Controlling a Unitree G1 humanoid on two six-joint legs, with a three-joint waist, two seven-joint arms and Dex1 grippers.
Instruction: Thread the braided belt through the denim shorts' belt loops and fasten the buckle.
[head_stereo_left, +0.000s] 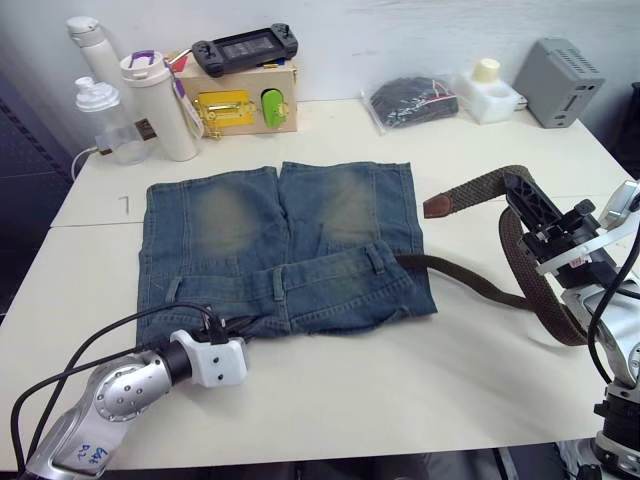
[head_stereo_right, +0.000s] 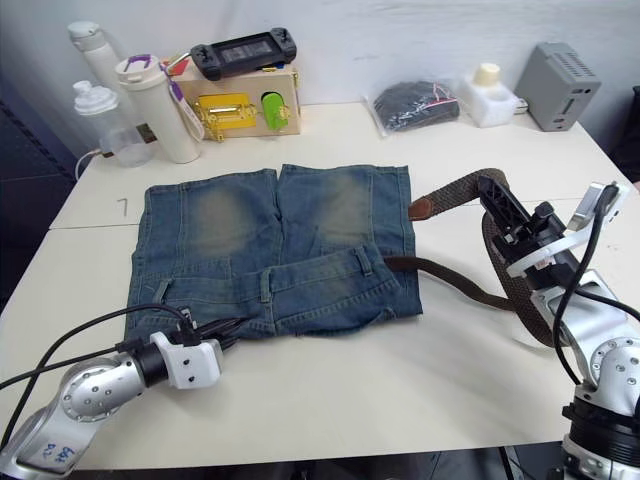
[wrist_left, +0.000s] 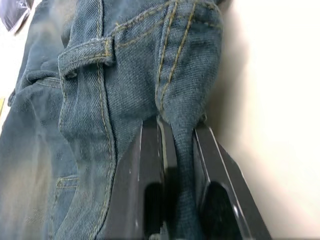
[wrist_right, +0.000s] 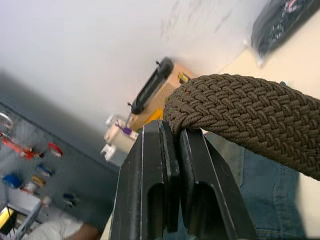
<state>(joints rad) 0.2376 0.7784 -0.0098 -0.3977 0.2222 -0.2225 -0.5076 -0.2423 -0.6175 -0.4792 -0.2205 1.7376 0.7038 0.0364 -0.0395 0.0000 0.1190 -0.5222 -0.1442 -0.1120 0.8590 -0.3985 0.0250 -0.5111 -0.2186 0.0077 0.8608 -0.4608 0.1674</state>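
Table: cream-white table (head_stereo_left: 330, 400) against a pale wall, with clutter along its far edge and the work spread in the middle.
Far left containers: a white bottle (head_stereo_left: 92, 45), a clear shaker with a white lid (head_stereo_left: 100, 125) and a white tumbler with a purple-trimmed lid (head_stereo_left: 160, 105) stand close together; their contents cannot be told.
Wooden box: a pale wooden box (head_stereo_left: 245, 100) with a yellow latch and a green piece on its front stands just right of the tumbler; a black handheld console (head_stereo_left: 245, 47) lies on top of it.
Far right: a clear bag holding something black (head_stereo_left: 410, 100), a white holder with a cream roll in it (head_stereo_left: 487, 90), and a grey box (head_stereo_left: 560, 70).
Denim shorts: the denim shorts (head_stereo_left: 280, 245) lie flat mid-table, legs toward the far side, waistband at the near side, folded over on the right.
Belt loops: the belt loops (head_stereo_left: 278, 283) stand along the waistband.
Braided belt: the braided belt (head_stereo_left: 470, 285) emerges from the waistband at the shorts' right side, runs right over the table and loops back, its smooth brown tip (head_stereo_left: 437, 206) held in the air just right of the shorts.
Left gripper: the left gripper (wrist_left: 177, 135) is pinched tight on a fold of denim at the near left corner of the waistband.
Right gripper: the right gripper (wrist_right: 172, 132) is clamped on the braided strap, lifted above the table at the right.
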